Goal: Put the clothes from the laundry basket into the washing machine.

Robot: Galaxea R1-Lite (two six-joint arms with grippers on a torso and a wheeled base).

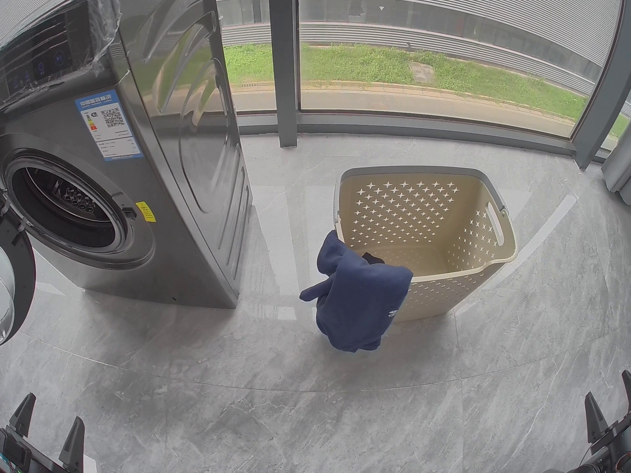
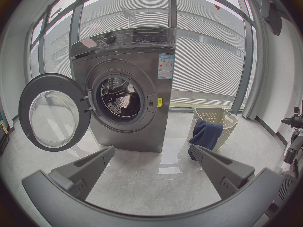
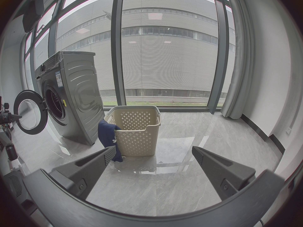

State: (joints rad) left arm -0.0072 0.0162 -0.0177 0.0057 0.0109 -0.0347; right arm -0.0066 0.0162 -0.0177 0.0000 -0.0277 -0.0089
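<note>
A navy blue cloth garment hangs over the rim of the cream perforated plastic laundry basket, mostly draped down the outside (at the corner nearer the machine). Near the basket, on the grey marbled tile floor, stands the grey front-loading washing machine, its round glass door swung wide. The left gripper and right gripper sit low, well apart from the basket, fingers spread, holding nothing.
</note>
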